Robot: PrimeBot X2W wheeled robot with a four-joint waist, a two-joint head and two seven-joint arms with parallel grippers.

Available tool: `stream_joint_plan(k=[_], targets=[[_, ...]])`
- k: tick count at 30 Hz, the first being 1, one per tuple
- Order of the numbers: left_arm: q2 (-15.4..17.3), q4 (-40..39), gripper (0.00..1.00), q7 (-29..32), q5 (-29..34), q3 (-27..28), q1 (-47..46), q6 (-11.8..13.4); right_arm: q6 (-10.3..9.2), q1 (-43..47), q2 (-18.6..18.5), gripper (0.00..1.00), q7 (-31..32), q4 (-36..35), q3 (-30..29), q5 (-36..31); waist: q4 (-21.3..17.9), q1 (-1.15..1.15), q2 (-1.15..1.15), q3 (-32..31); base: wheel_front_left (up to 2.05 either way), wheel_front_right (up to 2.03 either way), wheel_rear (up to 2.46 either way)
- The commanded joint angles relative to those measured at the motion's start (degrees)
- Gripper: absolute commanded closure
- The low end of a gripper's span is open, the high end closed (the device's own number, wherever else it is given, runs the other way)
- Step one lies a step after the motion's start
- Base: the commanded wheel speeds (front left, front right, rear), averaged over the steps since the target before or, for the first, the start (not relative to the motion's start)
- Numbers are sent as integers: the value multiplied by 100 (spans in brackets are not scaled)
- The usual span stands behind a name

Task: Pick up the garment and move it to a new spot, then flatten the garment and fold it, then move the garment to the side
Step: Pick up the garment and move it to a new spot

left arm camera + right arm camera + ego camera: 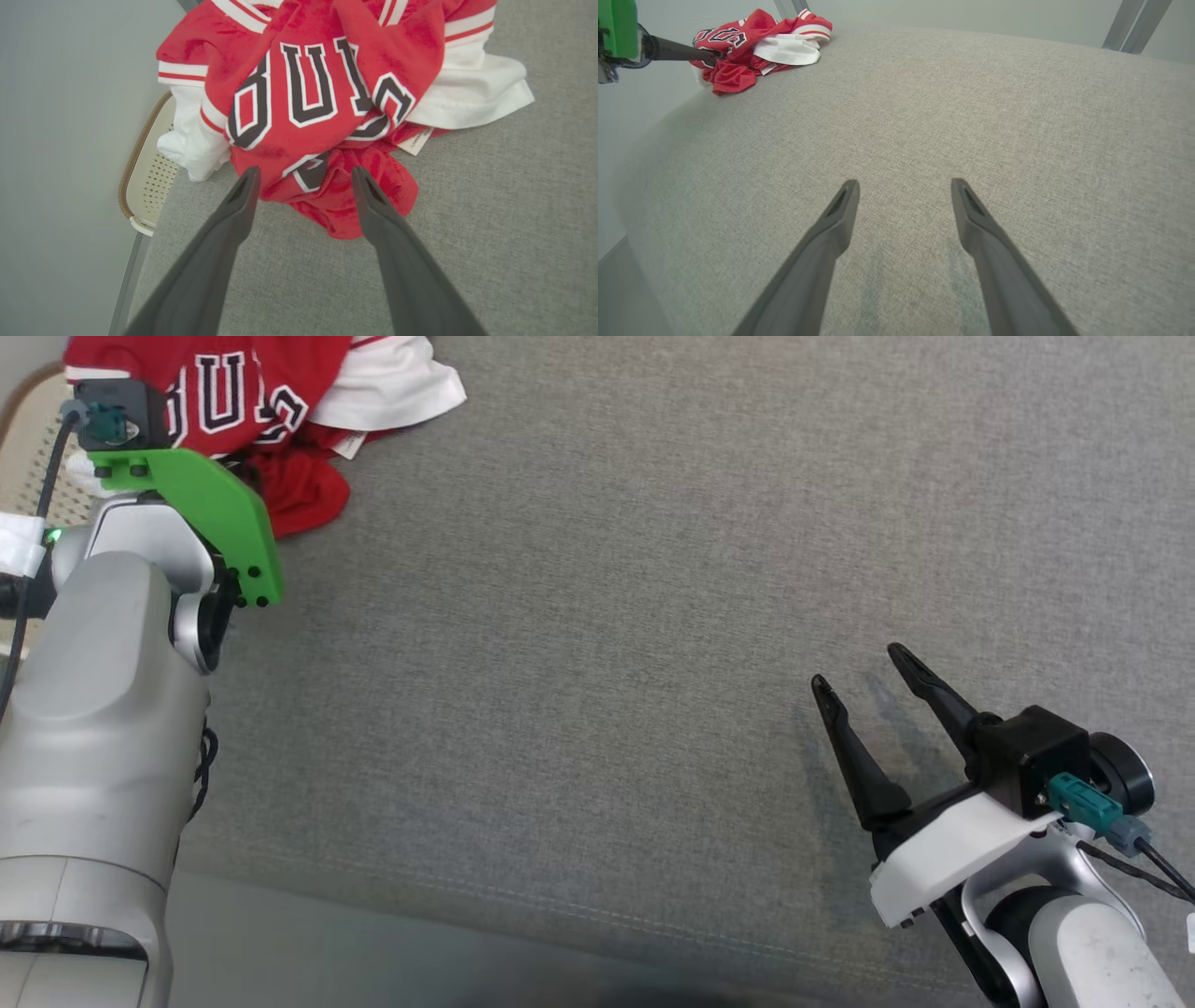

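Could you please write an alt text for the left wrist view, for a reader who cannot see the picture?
A crumpled red and white jersey with dark lettering lies near the edge of a grey fabric surface. The open left gripper points at the jersey, holding nothing. A pale perforated basket shows beside the surface.
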Motion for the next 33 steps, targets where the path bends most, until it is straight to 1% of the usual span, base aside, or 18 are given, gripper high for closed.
stream_joint_plan(k=[1,3,4,5,6,7,8,13,16,18,22,25,26,33], targets=[[76,59,0,-47,62,7,-117,80,-6,-64,-17,0,-16,-46,-7,-33,-286,-1,0,272,0,0,0],[86,221,0,-118,72,27,-134,215,-6,-86,-19,0,-38,-41,-16,-41,-331,-1,0,285,0,0,0],[110,298,21,-168,70,42,-134,272,-6,-96,-20,0,-40,-29,-1,-37,-360,-1,0,277,0,0,0],[153,363,50,-212,66,61,-148,323,-6,-102,-17,0,-47,-15,13,-31,-392,-1,0,268,0,0,0],[192,417,68,-263,59,78,-176,347,-6,-104,-14,0,-54,-10,23,-29,-417,-1,0,265,0,0,0],[215,473,98,-324,45,96,-204,388,-6,-104,-12,0,-61,-2,32,-27,-441,-1,0,258,0,0,0],[231,517,100,-383,51,96,-221,405,-6,-106,-9,0,-68,11,39,-25,-463,-1,0,248,0,0,0],[239,679,100,-625,-25,141,-335,410,-6,-122,34,0,-139,118,15,-28,-471,-1,0,160,0,0,0],[220,695,100,-829,11,101,-392,415,-6,-141,106,0,-245,267,93,27,-485,-1,0,-41,0,0,0],[183,669,100,-955,-9,100,-458,365,-6,-172,177,0,-341,385,132,82,-520,-1,0,-215,0,0,0],[43,507,100,-1193,-4,27,-605,244,-6,-189,303,0,-547,667,213,172,-603,-1,0,-576,0,0,0],[-77,354,100,-1272,109,-128,-720,158,-6,-176,386,0,-718,901,258,249,-702,-1,0,-870,0,0,0],[-77,354,100,-1272,109,-128,-720,158,-6,-176,386,0,-718,901,258,249,-702,-1,0,-870,0,0,0],[-461,-160,100,-1263,145,-397,-887,-55,-6,-138,532,0,-1050,1359,327,402,-1115,-1,0,-1387,0,0,0]])
